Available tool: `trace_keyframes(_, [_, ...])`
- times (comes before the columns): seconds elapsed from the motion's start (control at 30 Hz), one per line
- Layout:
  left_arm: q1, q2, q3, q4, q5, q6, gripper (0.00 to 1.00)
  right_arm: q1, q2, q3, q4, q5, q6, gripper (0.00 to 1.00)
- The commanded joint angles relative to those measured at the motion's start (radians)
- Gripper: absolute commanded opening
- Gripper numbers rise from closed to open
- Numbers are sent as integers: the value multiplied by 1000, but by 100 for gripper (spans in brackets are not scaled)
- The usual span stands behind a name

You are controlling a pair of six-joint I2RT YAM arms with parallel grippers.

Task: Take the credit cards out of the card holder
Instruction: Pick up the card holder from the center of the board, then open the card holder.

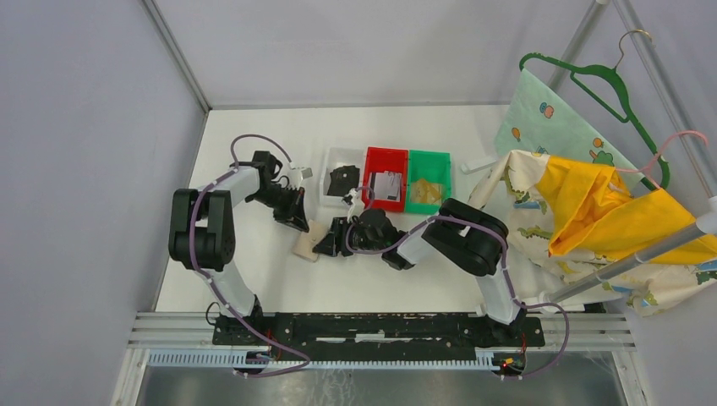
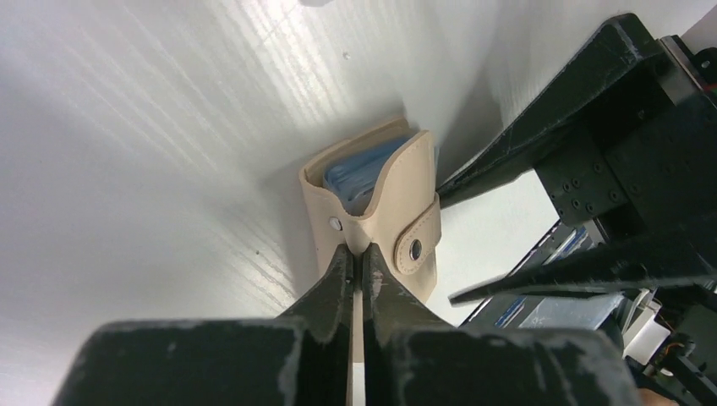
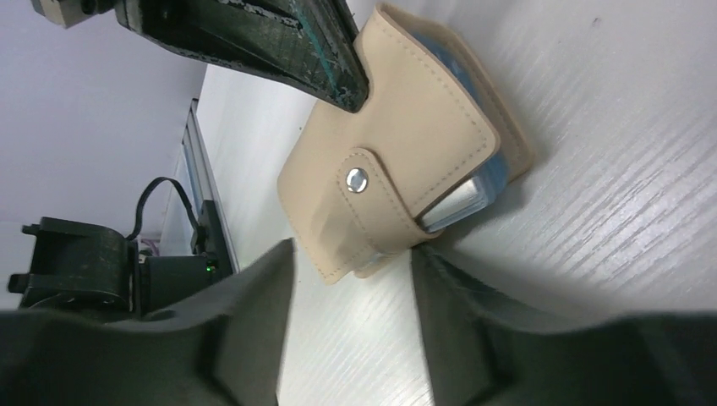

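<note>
The tan card holder lies on the white table between the two grippers, its snap tab fastened. My left gripper is shut on the holder's near edge, with a thin tan layer pinched between the jaws. Blue-grey credit cards show inside its open end. My right gripper stands open just short of the holder, its jaws on either side of the lower corner without touching. Pale card edges stick out beside the tab. Flat grey-white cards lie in the red bin.
Three bins stand in a row behind the holder: a white bin with a black lump, a red bin, and a green bin with a yellowish lump. Patterned and yellow cloth and hangers fill the right side.
</note>
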State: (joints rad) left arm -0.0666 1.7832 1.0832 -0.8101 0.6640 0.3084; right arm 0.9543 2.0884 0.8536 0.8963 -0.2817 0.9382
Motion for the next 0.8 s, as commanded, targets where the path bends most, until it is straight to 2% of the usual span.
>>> trace_keyframes(0.0, [-30,-57,54,-121,97,-18,2,-20,-40,-51,-25,76,-30,66])
trace_keyframes(0.1, [-30,-100,134,-206,117,-2,2,-32,-95,-101,28,71,-13,75])
trace_keyframes(0.27, [-29,-174,290,-366,200,32,2,-87,-210,-197,130,15,34,85])
trace_keyframes(0.4, [-38,-216,411,-459,270,23,2,-137,-297,-285,293,-40,117,91])
trace_keyframes(0.63, [-65,-287,486,-451,316,-65,2,-143,-416,-310,604,-100,254,93])
trace_keyframes(0.77, [-74,-310,508,-445,346,-99,2,-143,-443,-276,664,-87,332,94])
